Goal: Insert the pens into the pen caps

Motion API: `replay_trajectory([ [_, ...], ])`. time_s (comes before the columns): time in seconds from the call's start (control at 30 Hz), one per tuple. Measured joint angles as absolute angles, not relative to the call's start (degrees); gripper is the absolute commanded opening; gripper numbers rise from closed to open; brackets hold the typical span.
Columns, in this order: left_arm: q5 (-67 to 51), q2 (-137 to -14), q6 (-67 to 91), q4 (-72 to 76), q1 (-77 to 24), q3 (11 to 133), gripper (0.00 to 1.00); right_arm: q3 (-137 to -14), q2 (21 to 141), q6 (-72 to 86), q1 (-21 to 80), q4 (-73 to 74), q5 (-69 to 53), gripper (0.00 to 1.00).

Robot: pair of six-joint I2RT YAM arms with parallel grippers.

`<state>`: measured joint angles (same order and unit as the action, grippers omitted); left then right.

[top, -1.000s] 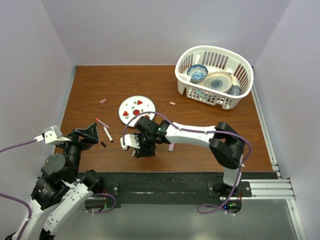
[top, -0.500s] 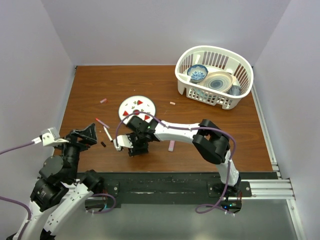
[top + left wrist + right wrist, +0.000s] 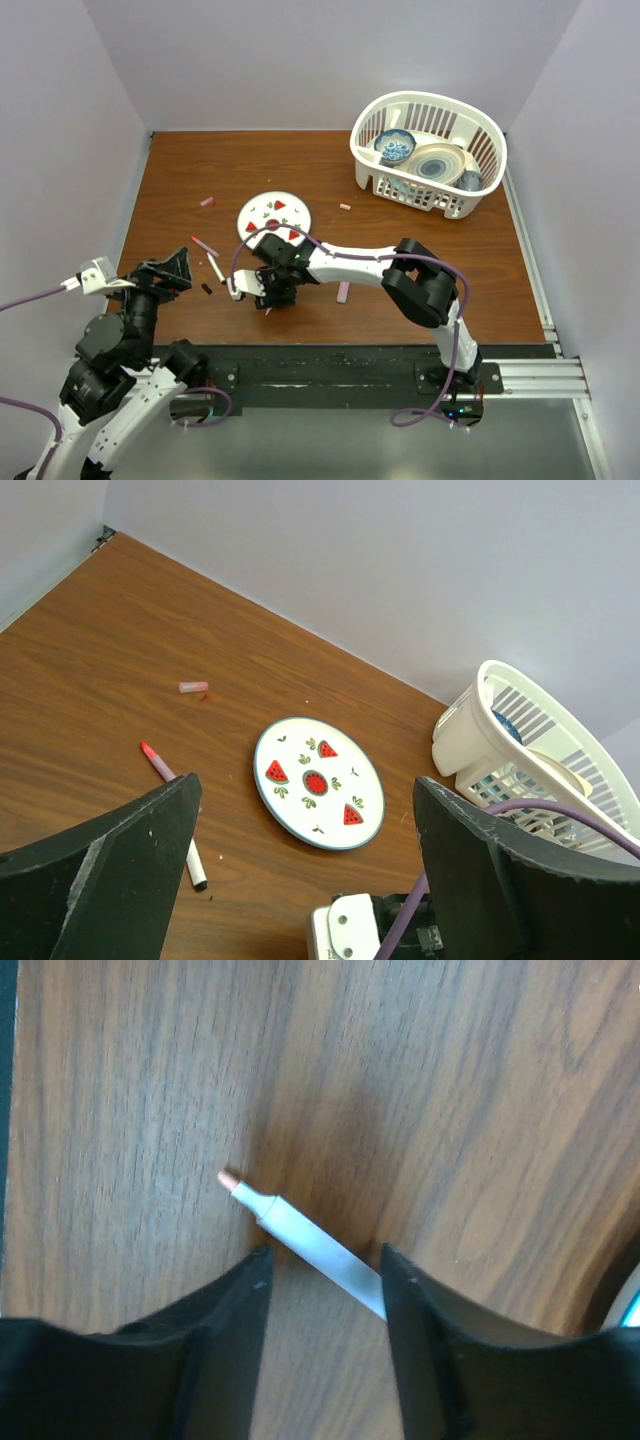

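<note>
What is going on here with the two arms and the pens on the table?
The right gripper is down at the table near the plate, its fingers on either side of a pale pen with a pinkish tip; whether it grips yet is unclear. The left gripper hangs open and empty at the near left. A reddish pen, a white pen and a dark cap lie loose between them. None of these pens has its cap on.
</note>
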<state>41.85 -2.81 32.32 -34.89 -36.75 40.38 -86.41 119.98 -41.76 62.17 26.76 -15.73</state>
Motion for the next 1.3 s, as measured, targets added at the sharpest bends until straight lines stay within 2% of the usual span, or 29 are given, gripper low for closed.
replay_trajectory([
  [0.07,41.87,-2.61,32.32,-34.92,-36.75,40.38,0.90,-86.41,120.09,-41.06,62.15,26.41,-15.51,0.32],
  [0.17,41.85,-2.13,32.32,-34.89,-36.75,40.38,0.89,-86.02,120.09,-39.88,62.15,25.34,-13.89,0.27],
  [0.27,41.78,-2.00,32.32,-34.85,-36.75,40.38,0.88,-83.15,118.74,-37.17,62.13,21.78,-11.99,0.15],
  [0.3,41.76,-2.02,32.32,-34.87,-36.75,40.38,0.88,-81.80,117.93,-36.14,62.15,20.58,-11.20,0.07],
  [0.4,41.52,-2.09,32.29,-34.83,-36.75,40.38,0.82,-77.54,115.22,-31.05,62.11,17.93,-8.12,0.00],
  [0.67,34.61,-5.93,33.56,-33.65,-36.75,40.01,0.79,-68.10,109.10,-9.69,60.75,11.44,-2.00,0.00],
  [0.87,22.48,-12.95,37.47,-31.66,-36.75,36.40,0.77,-66.28,104.31,6.48,57.76,12.67,3.33,0.00],
  [1.1,8.43,-19.16,40.95,-27.29,-36.75,32.10,0.77,-65.84,93.51,23.73,53.17,12.99,6.37,0.00],
  [1.3,-0.75,-23.05,43.31,-18.13,-36.75,28.16,0.77,-59.75,80.97,34.74,52.45,7.42,6.50,0.00],
])
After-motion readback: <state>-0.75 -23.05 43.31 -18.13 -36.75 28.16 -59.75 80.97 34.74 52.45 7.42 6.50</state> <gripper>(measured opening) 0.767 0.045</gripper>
